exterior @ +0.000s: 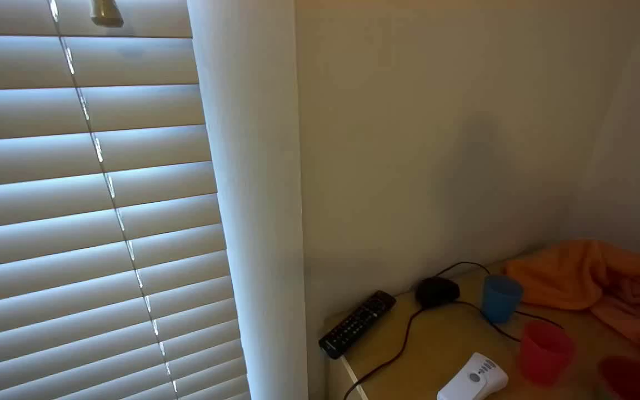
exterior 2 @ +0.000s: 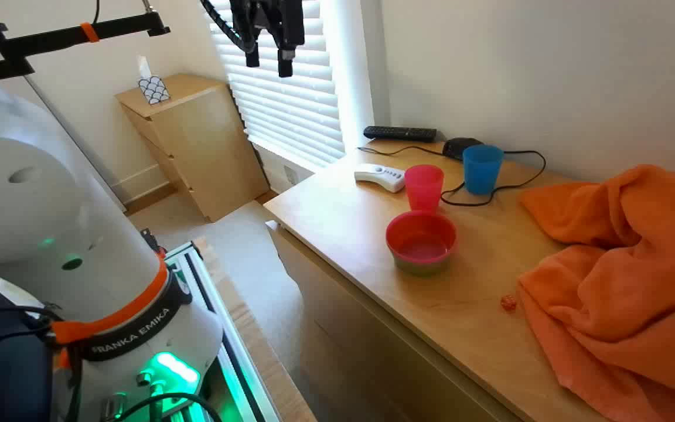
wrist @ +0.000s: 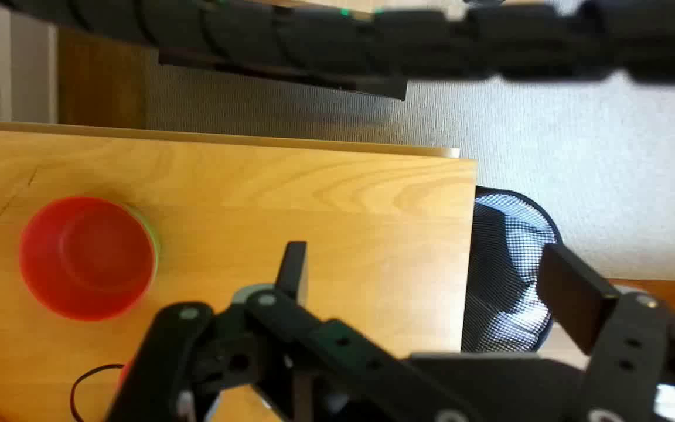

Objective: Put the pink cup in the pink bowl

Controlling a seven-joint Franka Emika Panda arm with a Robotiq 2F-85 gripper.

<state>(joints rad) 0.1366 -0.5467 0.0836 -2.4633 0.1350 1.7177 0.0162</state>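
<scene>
Tapered pink plastic-looking cup (exterior 2: pixel 424 187) upright on pale wood-grain desk (exterior 2: pixel 337 220), outside round pink bowl (exterior 2: pixel 421 243); jaws apart

Cup just beside bowl. In an exterior view the bowl's rim covers the cup's base; a gap between the two shows in an exterior view, where the bowl (exterior: pixel 634 379) is dark and cut by the lower edge. In the wrist view the cup is mostly behind the black Robotiq gripper (wrist: pixel 435 283); one pinkish-red sliver shows, can't confirm it's the cup. Bowl smooth, lower outside greenish; can't tell if that's a second bowl underneath.

Gripper in the air, well apart from cup and bowl, jaws spread wide; its upper part runs out of frame in an exterior view (exterior 2: pixel 269 63). Ribbed black hose (wrist: pixel 343 44) blurred across top of wrist view. Black mesh container (wrist: pixel 501 264) partly hidden by the jaws.

Also on desk: tapered blue plastic-looking cup (exterior 2: pixel 483 170); rounded black device (exterior: pixel 436 291), details lost in shadow; thin looping black cable (exterior 2: pixel 471 204); long black remote with button rows (exterior: pixel 358 324); white handheld remote (exterior: pixel 473 379), lower end cut off; soft crumpled orange cloth (exterior 2: pixel 630 264), cut off at right; small red-orange lump (exterior 2: pixel 508 302), too small to identify.
</scene>
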